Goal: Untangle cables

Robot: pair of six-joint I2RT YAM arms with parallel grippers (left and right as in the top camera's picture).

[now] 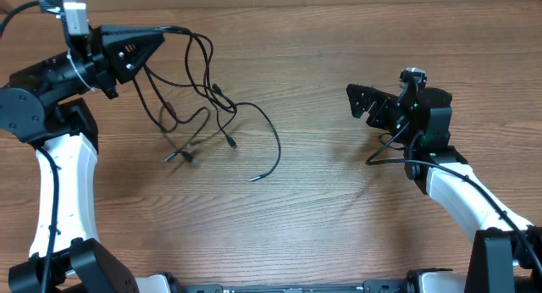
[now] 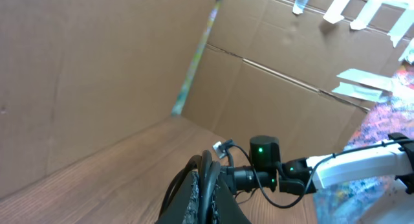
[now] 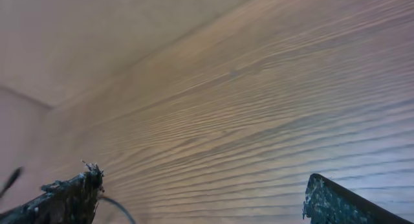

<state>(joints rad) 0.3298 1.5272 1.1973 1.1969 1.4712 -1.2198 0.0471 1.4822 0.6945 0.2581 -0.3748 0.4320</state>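
Note:
Thin black cables (image 1: 207,102) hang in a tangle from my left gripper (image 1: 161,35), which is raised at the upper left and shut on a bunch of them. Loops droop above the table, with plug ends hanging at the lower left (image 1: 174,156), the middle (image 1: 229,142) and the lower right (image 1: 253,179). In the left wrist view the cables (image 2: 210,179) are pinched between the jaws (image 2: 206,191). My right gripper (image 1: 357,100) is open and empty at the right, well apart from the tangle. Its fingers (image 3: 200,198) frame bare wood in the right wrist view.
The wooden table (image 1: 322,200) is ringed by cardboard walls (image 2: 97,68). The right arm's own thicker wire (image 1: 385,149) loops in the air beside its wrist. A thin dark strand (image 3: 116,208) shows by the left finger in the right wrist view.

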